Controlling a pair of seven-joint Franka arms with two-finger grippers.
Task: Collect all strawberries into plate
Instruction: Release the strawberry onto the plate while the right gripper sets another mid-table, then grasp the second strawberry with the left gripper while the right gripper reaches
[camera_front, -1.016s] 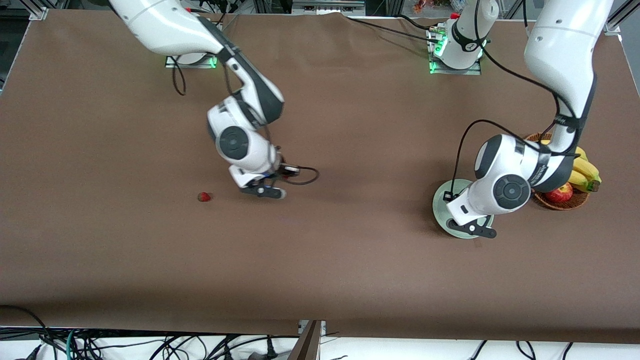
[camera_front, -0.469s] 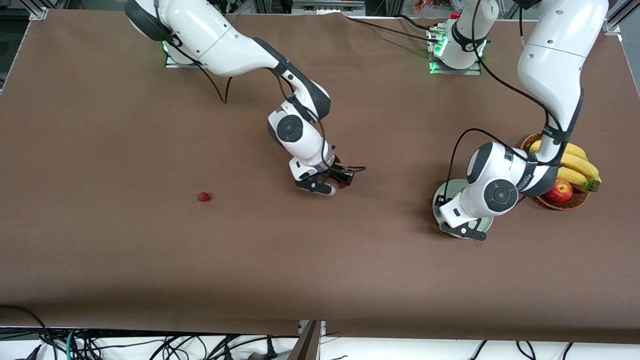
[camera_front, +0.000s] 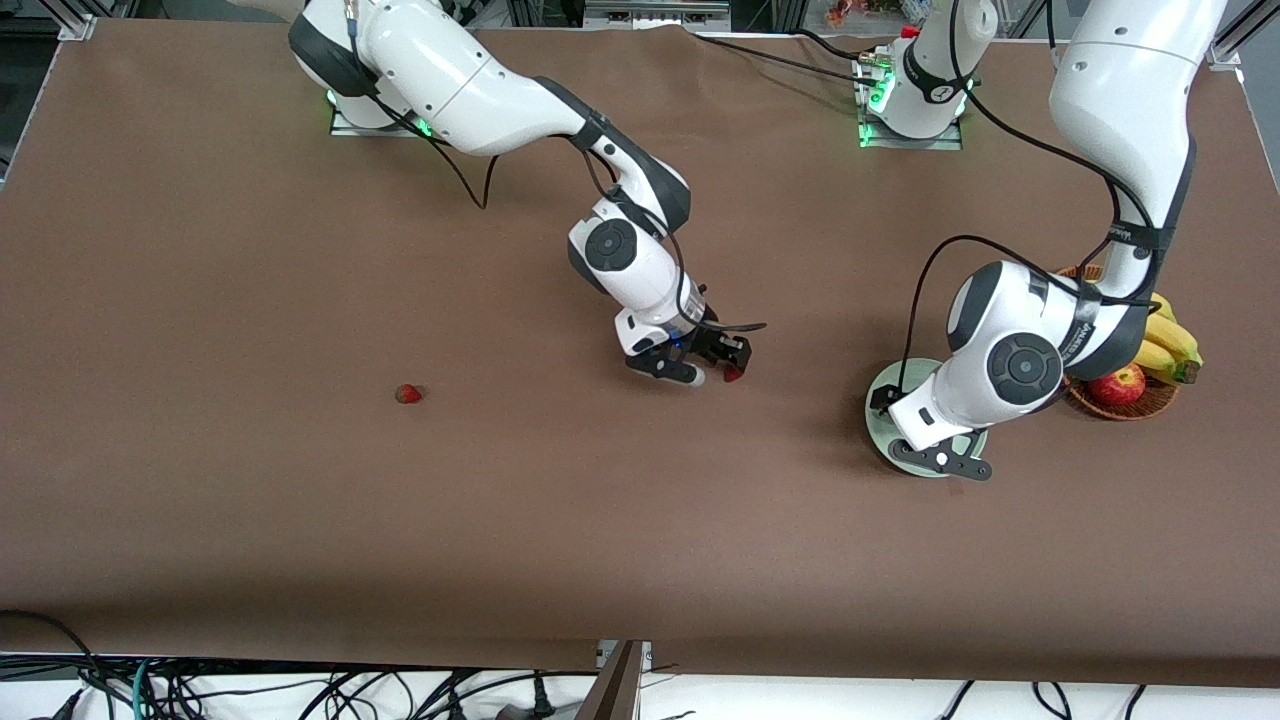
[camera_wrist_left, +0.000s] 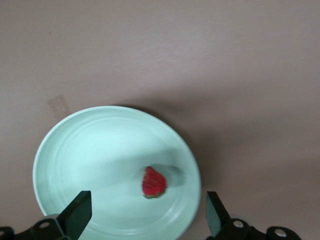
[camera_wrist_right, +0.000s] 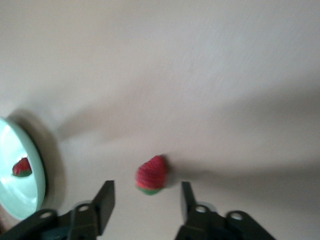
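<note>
The mint-green plate (camera_front: 878, 395) sits toward the left arm's end of the table. One strawberry (camera_wrist_left: 153, 182) lies in the plate (camera_wrist_left: 90, 155). My left gripper (camera_front: 943, 460) hovers over the plate, open and empty (camera_wrist_left: 145, 220). A second strawberry (camera_front: 733, 374) lies on the cloth mid-table, just ahead of my right gripper (camera_front: 713, 364). In the right wrist view this berry (camera_wrist_right: 151, 176) is past the open gripper (camera_wrist_right: 145, 202) and not gripped, with the plate (camera_wrist_right: 15, 195) off to one side. A third strawberry (camera_front: 407, 394) lies alone toward the right arm's end.
A brown wicker basket (camera_front: 1125, 408) with bananas (camera_front: 1170, 345) and a red apple (camera_front: 1120, 385) stands beside the plate, toward the left arm's end. Brown cloth covers the whole table.
My right arm swung from near the lone strawberry toward the plate, and a strawberry now shows just ahead of its open fingers. My left gripper shifted slightly over the plate.
</note>
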